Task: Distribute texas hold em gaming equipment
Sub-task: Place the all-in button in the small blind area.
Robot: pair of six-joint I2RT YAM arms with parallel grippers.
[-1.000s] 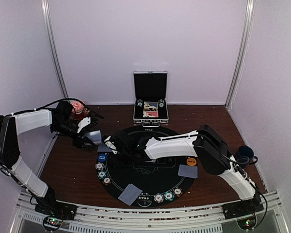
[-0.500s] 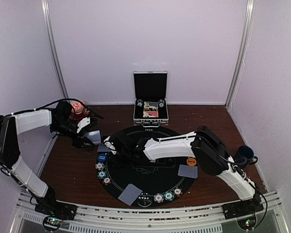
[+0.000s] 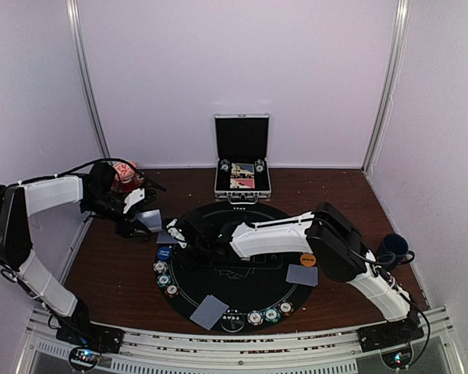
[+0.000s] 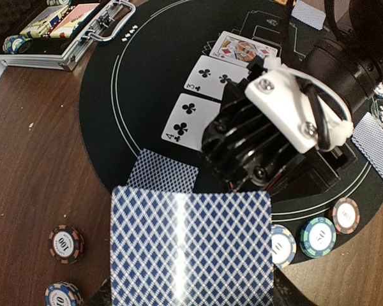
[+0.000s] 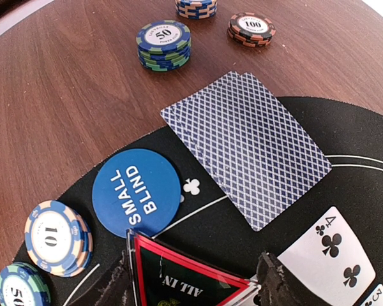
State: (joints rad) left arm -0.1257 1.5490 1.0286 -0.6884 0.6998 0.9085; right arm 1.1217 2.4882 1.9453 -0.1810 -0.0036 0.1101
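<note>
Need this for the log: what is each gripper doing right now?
Left gripper: closed, holding a blue-backed playing card.
Right gripper: closed, holding a red-edged ALL IN marker.

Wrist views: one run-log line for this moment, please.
left gripper: shut on blue-backed card | right gripper: shut on ALL IN marker, near SMALL BLIND disc
</note>
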